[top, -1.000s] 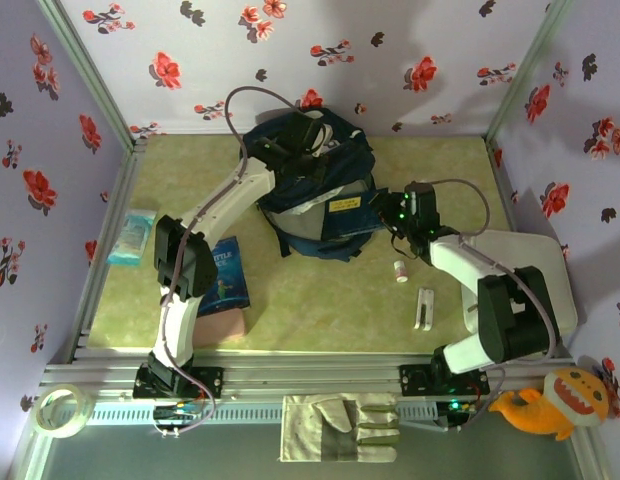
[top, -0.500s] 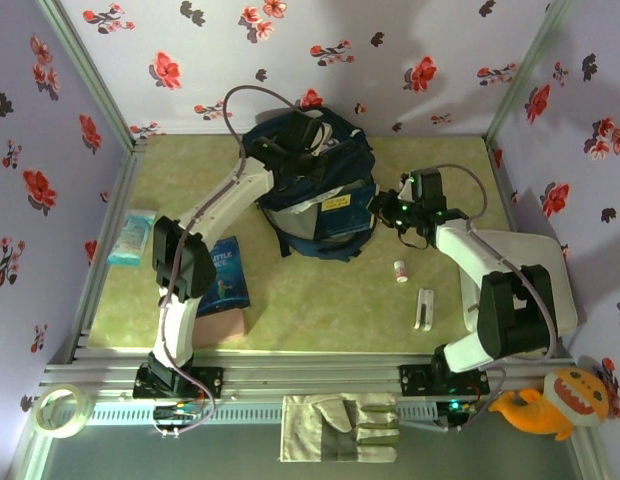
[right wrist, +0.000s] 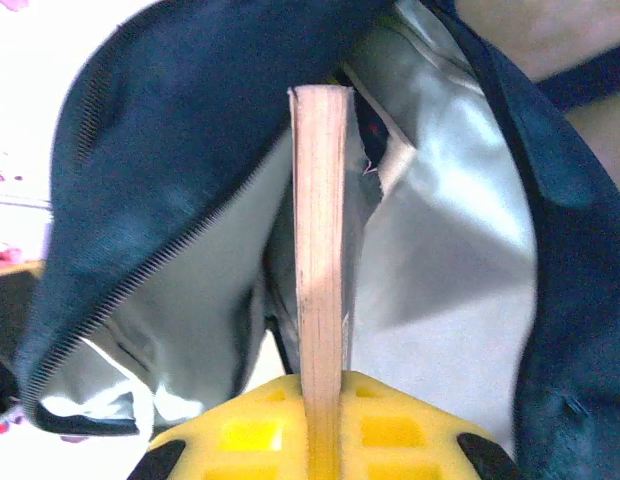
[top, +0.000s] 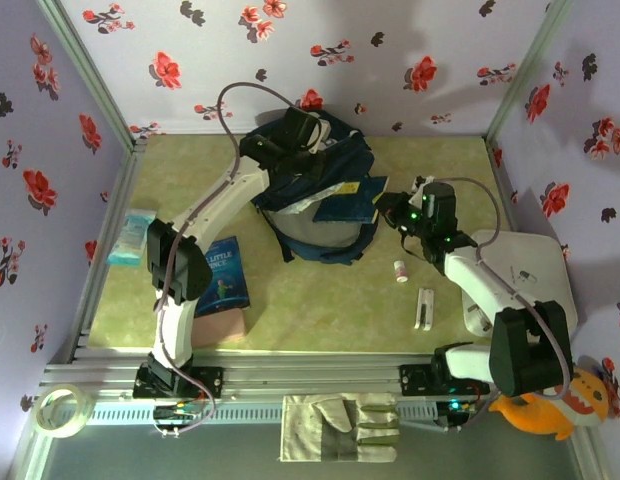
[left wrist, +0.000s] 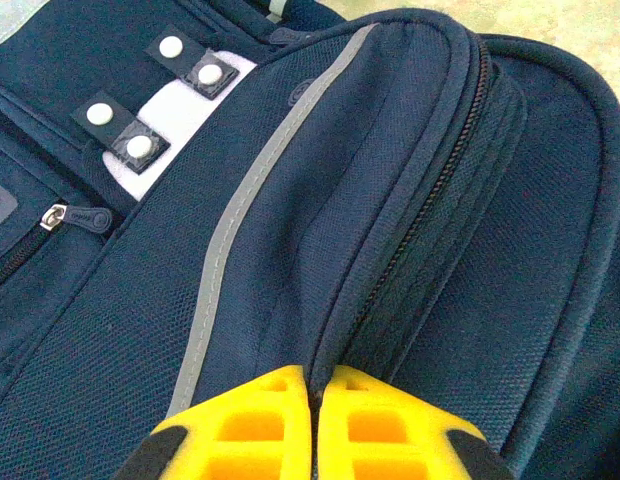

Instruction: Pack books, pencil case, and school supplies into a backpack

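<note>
left gripper (left wrist: 312,385) pinches backpack (left wrist: 410,150); right gripper (right wrist: 323,400) clamps book (right wrist: 320,200). risk: book snags lining (right wrist: 440,260), or the pinch slips.

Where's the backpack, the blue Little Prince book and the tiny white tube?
backpack (top: 350,160): top view, on its navy upper right side.
blue Little Prince book (top: 228,285): top view, middle of its cover.
tiny white tube (top: 400,271): top view, middle of the tube.
</note>
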Controlling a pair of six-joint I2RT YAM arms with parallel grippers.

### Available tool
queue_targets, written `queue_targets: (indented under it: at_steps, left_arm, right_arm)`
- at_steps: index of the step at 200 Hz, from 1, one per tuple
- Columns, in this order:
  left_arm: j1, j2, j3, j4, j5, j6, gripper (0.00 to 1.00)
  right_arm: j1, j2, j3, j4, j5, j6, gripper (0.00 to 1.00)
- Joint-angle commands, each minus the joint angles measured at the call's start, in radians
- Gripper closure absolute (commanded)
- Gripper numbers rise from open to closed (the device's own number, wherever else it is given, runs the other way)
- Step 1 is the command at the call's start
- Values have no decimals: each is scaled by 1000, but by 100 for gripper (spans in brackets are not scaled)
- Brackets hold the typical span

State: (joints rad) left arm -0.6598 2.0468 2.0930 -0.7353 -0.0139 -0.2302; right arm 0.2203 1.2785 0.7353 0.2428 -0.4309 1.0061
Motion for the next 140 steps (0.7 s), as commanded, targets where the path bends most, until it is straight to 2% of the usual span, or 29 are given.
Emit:
queue_targets:
  at_steps: [1, 51, 84, 109, 140]
  left_arm:
    - [8, -92, 70, 75, 25, -15, 100]
    - [8, -85, 81, 97, 23, -35, 100]
    - [8, -78, 85, 105, 23, -44, 100]
    - [11, -76, 87, 102, 24, -50, 100]
    - [14, -74, 87, 103, 26, -59, 100]
  right_arm:
    - [8, 5, -18, 241, 45, 133, 94]
    - [68, 120, 45, 318, 172, 184, 94]
    - [93, 225, 105, 321, 272, 277, 93]
    - [128, 281, 189, 252, 363, 244, 93]
    - [161, 400, 246, 277, 417, 291, 93]
